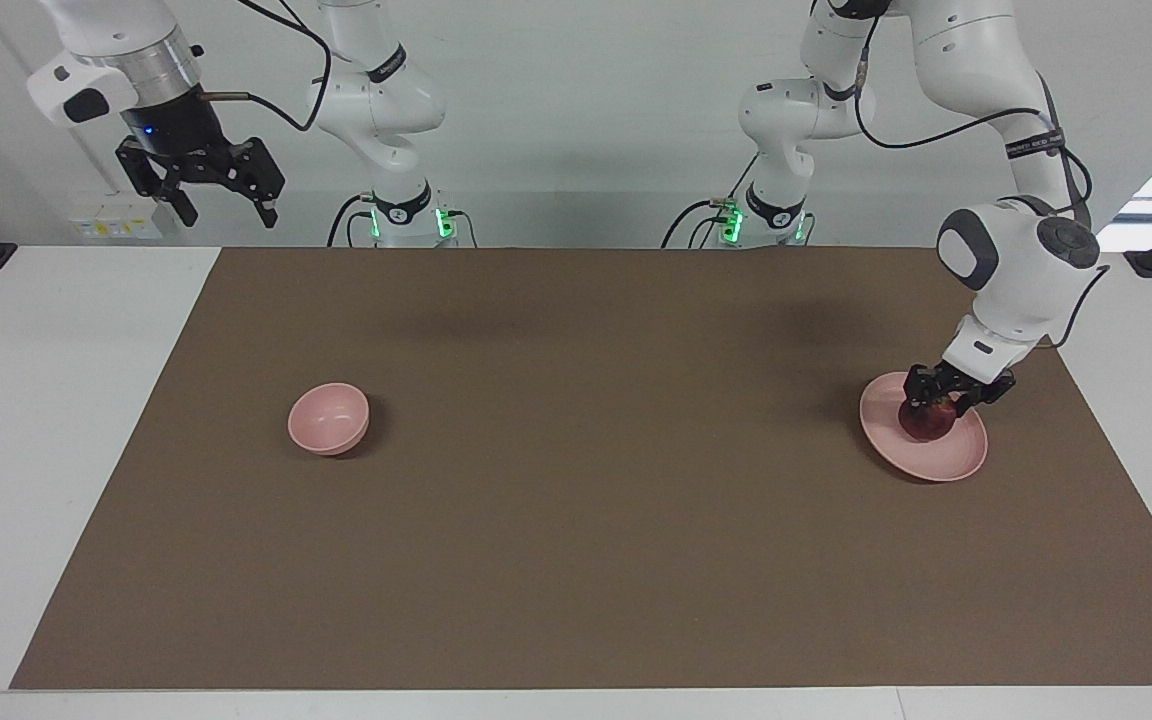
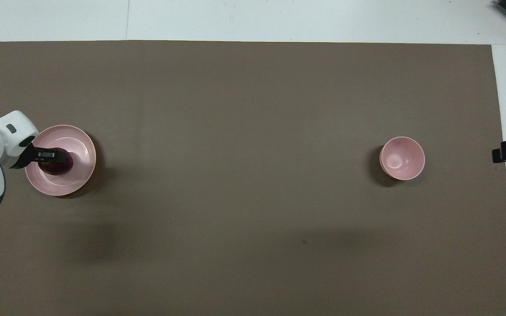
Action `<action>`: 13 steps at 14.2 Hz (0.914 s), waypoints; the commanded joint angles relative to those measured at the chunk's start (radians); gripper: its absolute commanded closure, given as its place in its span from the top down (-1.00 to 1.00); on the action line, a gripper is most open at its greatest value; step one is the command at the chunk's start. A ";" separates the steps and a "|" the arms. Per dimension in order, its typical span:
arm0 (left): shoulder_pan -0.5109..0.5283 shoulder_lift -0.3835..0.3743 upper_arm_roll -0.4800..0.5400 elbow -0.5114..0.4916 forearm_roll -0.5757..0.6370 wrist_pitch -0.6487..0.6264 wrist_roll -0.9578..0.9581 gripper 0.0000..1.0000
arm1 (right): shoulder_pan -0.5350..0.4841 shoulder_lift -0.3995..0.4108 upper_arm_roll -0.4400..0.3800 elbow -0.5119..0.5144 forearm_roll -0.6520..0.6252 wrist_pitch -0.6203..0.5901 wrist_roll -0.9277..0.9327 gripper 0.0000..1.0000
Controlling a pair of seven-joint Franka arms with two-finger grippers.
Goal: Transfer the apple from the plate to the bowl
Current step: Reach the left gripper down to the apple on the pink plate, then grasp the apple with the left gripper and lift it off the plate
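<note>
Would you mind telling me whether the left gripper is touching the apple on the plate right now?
Touching. In the facing view the left gripper has its fingers closed against the sides of the apple, which sits on the plate; no gap shows.
</note>
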 commanded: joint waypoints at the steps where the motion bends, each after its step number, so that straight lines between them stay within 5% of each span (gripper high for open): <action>1: -0.030 -0.058 -0.003 -0.011 -0.014 -0.011 0.008 -1.00 | -0.012 -0.006 0.006 -0.007 -0.009 0.013 -0.026 1.00; 6: -0.069 -0.199 -0.076 0.034 -0.060 -0.271 -0.084 -1.00 | -0.010 -0.006 0.006 -0.006 -0.006 0.007 -0.027 1.00; 13: -0.070 -0.244 -0.267 0.032 -0.347 -0.315 -0.256 -1.00 | -0.006 -0.026 0.007 -0.062 0.023 0.034 0.003 1.00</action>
